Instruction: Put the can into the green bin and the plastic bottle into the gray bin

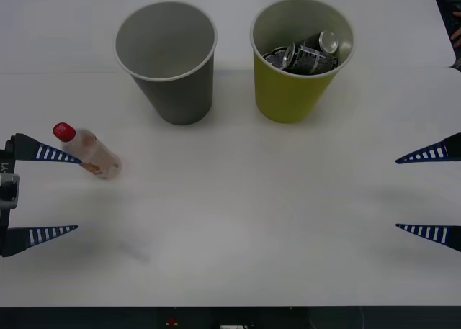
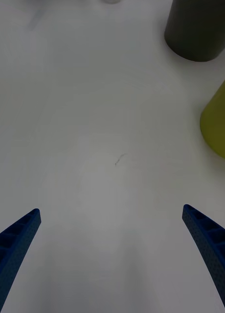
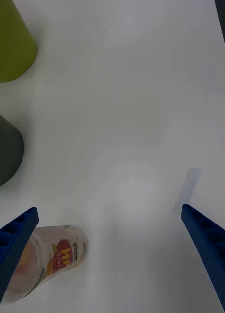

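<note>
From above, cans (image 1: 306,54) already lie inside the green bin (image 1: 292,91); the gray bin (image 1: 176,91) stands empty, and the plastic bottle (image 1: 90,151) waits by the left gripper (image 1: 54,194), spread wide. The right gripper (image 1: 426,193) idles wide at the far side. Its wrist view cuts off both bins. The left wrist view half-hides the bottle behind one finger (image 3: 14,244).

A white table (image 1: 238,221) (evenly lit) with dark front edge.

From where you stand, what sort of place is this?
Probably a test bench for sorting trash: a plain white table, a gray bin and green bin holding cans, a plastic bottle.
</note>
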Controlling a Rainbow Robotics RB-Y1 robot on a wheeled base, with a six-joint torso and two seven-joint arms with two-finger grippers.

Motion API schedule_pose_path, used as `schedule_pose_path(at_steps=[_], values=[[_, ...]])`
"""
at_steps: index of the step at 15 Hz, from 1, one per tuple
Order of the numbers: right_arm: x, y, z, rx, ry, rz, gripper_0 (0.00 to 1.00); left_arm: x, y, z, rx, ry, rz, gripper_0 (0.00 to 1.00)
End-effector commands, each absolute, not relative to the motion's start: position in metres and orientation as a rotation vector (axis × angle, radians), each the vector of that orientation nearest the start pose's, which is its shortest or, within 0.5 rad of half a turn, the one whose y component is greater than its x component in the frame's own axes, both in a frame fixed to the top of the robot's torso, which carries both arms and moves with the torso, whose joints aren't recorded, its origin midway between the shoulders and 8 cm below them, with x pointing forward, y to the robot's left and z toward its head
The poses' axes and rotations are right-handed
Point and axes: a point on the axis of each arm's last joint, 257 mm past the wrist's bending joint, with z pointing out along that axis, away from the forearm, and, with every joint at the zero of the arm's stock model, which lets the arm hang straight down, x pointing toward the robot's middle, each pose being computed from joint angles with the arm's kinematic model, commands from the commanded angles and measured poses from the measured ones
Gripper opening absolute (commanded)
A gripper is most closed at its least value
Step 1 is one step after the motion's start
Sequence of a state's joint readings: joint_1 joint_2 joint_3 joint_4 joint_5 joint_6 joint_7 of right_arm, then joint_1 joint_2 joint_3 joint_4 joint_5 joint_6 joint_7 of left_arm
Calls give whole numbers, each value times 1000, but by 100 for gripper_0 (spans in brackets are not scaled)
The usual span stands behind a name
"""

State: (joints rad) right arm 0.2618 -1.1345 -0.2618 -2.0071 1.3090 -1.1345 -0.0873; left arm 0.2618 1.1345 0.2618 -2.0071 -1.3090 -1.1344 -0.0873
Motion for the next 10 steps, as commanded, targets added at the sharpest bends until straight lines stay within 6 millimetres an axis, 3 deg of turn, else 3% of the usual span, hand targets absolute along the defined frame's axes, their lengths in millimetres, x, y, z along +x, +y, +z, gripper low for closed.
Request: schedule_pose_path(at_steps=[1,10], values=[[341,-286,-167,-1634,1596,209,100,344,284,-167,1732,1447,-121,100],[341,-286,-167,-1634,1596,209,100,352,284,-157,1585,1485,-140,100]])
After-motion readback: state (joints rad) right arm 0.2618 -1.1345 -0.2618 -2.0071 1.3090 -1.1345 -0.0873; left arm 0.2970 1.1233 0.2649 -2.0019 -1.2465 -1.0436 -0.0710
